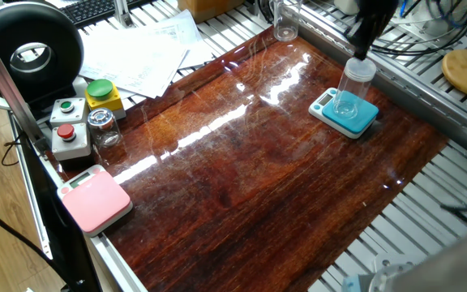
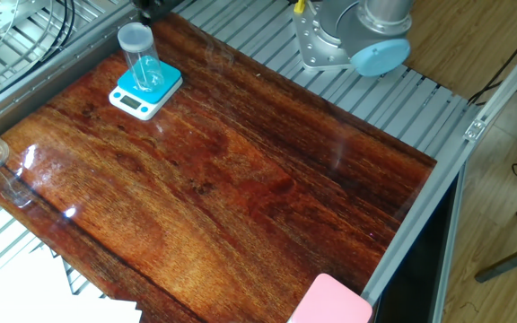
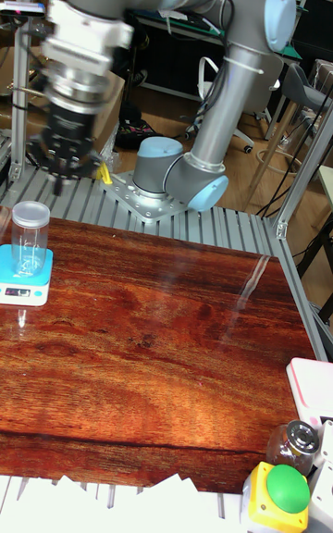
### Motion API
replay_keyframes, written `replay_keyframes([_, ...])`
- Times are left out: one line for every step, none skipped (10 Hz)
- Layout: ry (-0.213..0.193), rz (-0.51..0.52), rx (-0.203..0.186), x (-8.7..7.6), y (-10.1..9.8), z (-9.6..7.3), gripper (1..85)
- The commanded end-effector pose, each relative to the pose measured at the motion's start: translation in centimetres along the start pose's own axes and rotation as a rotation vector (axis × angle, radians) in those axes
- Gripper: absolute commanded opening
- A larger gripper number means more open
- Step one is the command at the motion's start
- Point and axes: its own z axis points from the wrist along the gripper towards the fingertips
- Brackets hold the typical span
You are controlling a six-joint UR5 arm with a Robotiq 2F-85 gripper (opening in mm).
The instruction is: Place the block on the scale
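Note:
The block [image 1: 355, 83] is a clear plastic jar with a frosted top, standing upright on the teal-blue scale [image 1: 368, 121] at the far right of the table. Both also show in the other fixed view, block [image 2: 138, 54] on scale [image 2: 131, 101], and in the tall fixed view, block [image 3: 30, 235] on scale [image 3: 23, 291]. My gripper [image 3: 63, 167] hangs above and behind the block, blurred by motion, fingers apart and holding nothing. It appears as a dark shape [image 1: 365, 28] just past the block's top, apart from it.
A pink scale [image 1: 96, 199] lies at the near left corner. Next to it are a small glass jar with a metal lid [image 1: 104, 126], a grey button box [image 1: 70, 130] and a yellow box with a green button [image 1: 102, 93]. A clear glass [image 1: 285, 20] stands at the table's back edge. The robot base [image 3: 171, 183] is at the near right of the table.

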Motion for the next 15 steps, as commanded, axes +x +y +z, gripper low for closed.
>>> replay_keyframes([-0.008, -0.081, -0.002, 0.6, 2.4, 1.0, 1.0])
replay_keyframes([0.000, -0.186, -0.036, 0.9, 3.3, 1.0, 1.0])
replay_keyframes([-0.003, -0.271, -0.085, 1.0, 4.5, 0.9, 1.0])
replay_keyframes([-0.041, -0.275, -0.121, 0.1, 5.6, 0.8, 1.0])
replay_keyframes([-0.044, -0.244, -0.161, 0.1, 6.6, 0.7, 1.0])
replay_keyframes([-0.008, -0.196, -0.103, 1.1, 6.8, -0.2, 1.0])
replay_keyframes([0.021, -0.135, -0.076, 1.9, 9.4, -1.7, 1.0])
replay_keyframes([0.041, -0.074, -0.054, 2.3, 12.8, -2.9, 1.0])
replay_keyframes([0.050, -0.011, -0.035, 2.5, 16.7, -3.8, 1.0])
replay_keyframes([0.048, 0.024, -0.030, 2.4, 19.1, -3.9, 1.0])
replay_keyframes([0.038, 0.023, -0.032, 1.7, 19.5, -3.4, 1.0])
replay_keyframes([0.035, 0.009, -0.039, 1.0, 18.5, -2.9, 1.0])
replay_keyframes([0.021, 0.033, -0.084, 0.0, 18.0, -2.2, 1.0])
replay_keyframes([-0.015, 0.092, -0.134, -1.6, 17.9, -1.8, 1.0])
replay_keyframes([-0.005, 0.152, -0.135, -1.6, 17.1, -1.8, 1.0])
